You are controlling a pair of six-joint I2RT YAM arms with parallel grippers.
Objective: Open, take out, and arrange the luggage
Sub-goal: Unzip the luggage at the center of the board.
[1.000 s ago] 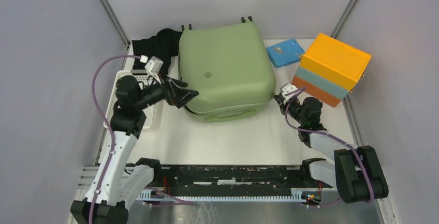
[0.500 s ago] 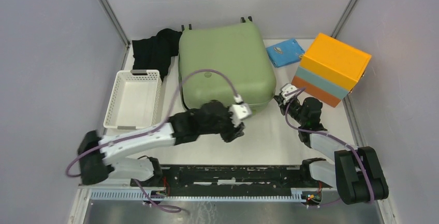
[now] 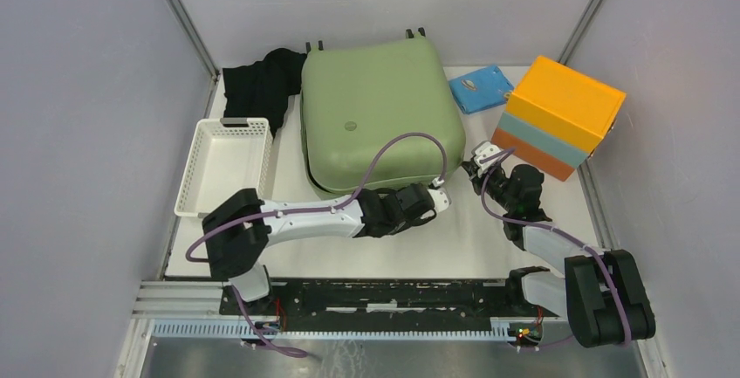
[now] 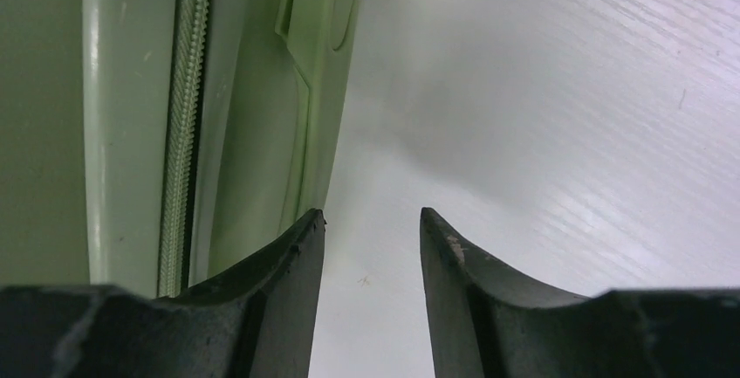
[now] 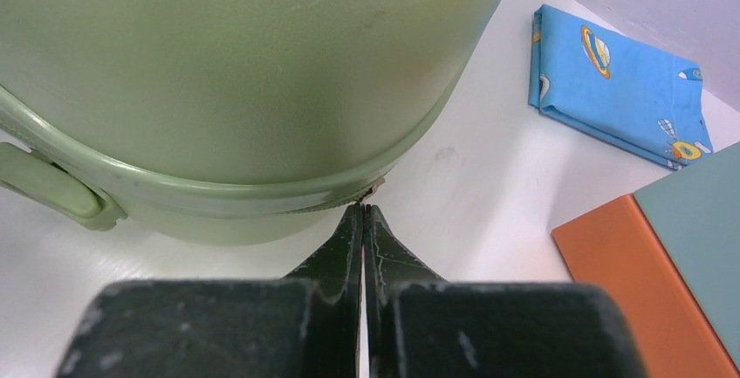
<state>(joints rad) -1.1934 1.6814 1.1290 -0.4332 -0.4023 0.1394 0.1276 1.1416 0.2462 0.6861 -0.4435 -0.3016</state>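
No text, brand name or number can be read in any view. A small round emblem (image 3: pixel 349 125) is seen on the lid of the luggage (image 3: pixel 384 90), but it is too small for anything on it to be made out. Small cartoon pictures are printed on the blue folded cloth (image 5: pixel 611 85); no lettering can be told among them.

Sage-green, round-cornered hard-shell luggage (image 3: pixel 381 116) lies flat and closed.
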